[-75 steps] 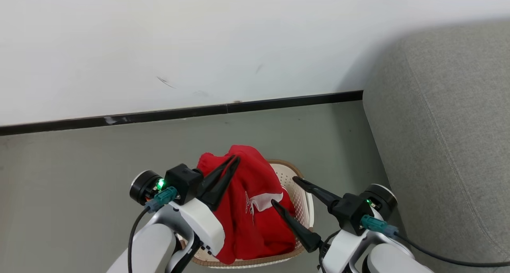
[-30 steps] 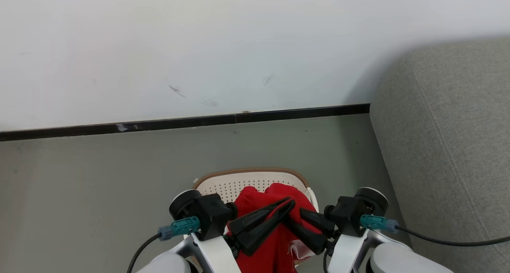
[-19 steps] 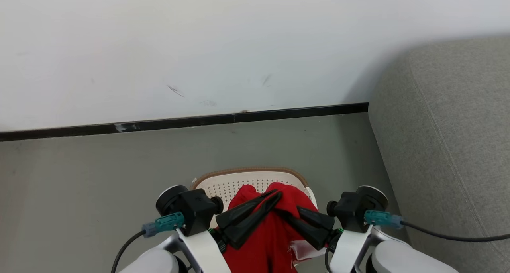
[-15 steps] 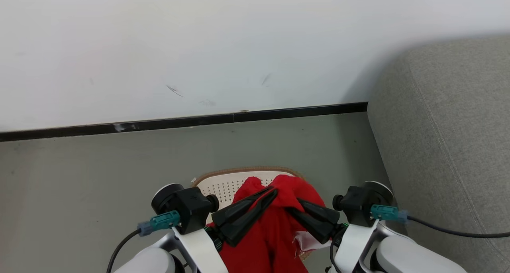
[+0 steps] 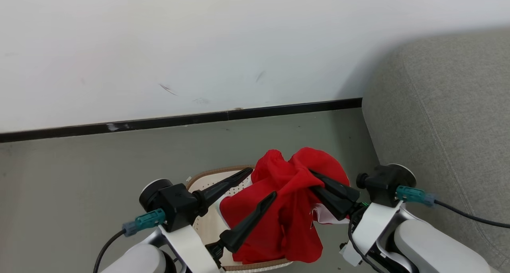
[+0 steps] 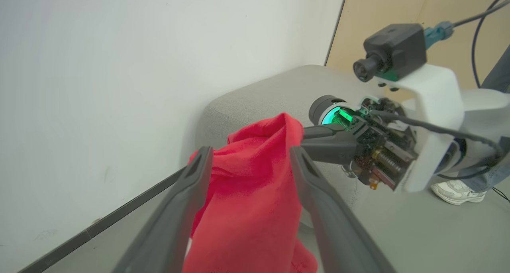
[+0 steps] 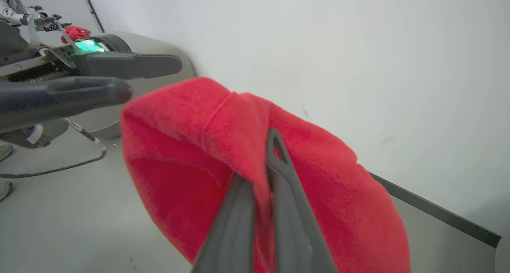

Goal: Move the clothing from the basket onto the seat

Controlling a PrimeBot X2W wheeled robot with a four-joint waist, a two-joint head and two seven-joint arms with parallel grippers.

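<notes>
The right gripper [image 5: 314, 175] is clamped on a fold at the top of the red garment [image 5: 287, 209]. In the right wrist view its two fingers [image 7: 275, 165] lie pressed together with cloth bunched around them. The garment hangs from that grip above the oval basket [image 5: 211, 173], and a scrap of white trim [image 5: 322, 216] shows beside the right fingers. Its lower hem reaches the basket's near rim in the head view; whether it touches the rim cannot be told.

The left gripper [image 5: 261, 183] is released, its fingers spread wide. In the left wrist view the cloth [image 6: 247, 193] shows between and beyond them, with neither finger pressing it. From the right wrist view the left gripper [image 7: 149, 79] sits just beside the garment's upper edge.

The grey sofa seat [image 5: 446, 105] stands to the right, its rounded edge near the right wrist, with a narrow strip of floor between it and the basket. Bare grey floor [image 5: 119, 157] spreads left of the basket and ahead of it to the black baseboard [image 5: 279, 107] under the white wall [image 5: 199, 46]. Beyond the right arm, the left wrist view shows a person's white shoe [image 6: 458, 192] on the floor.
</notes>
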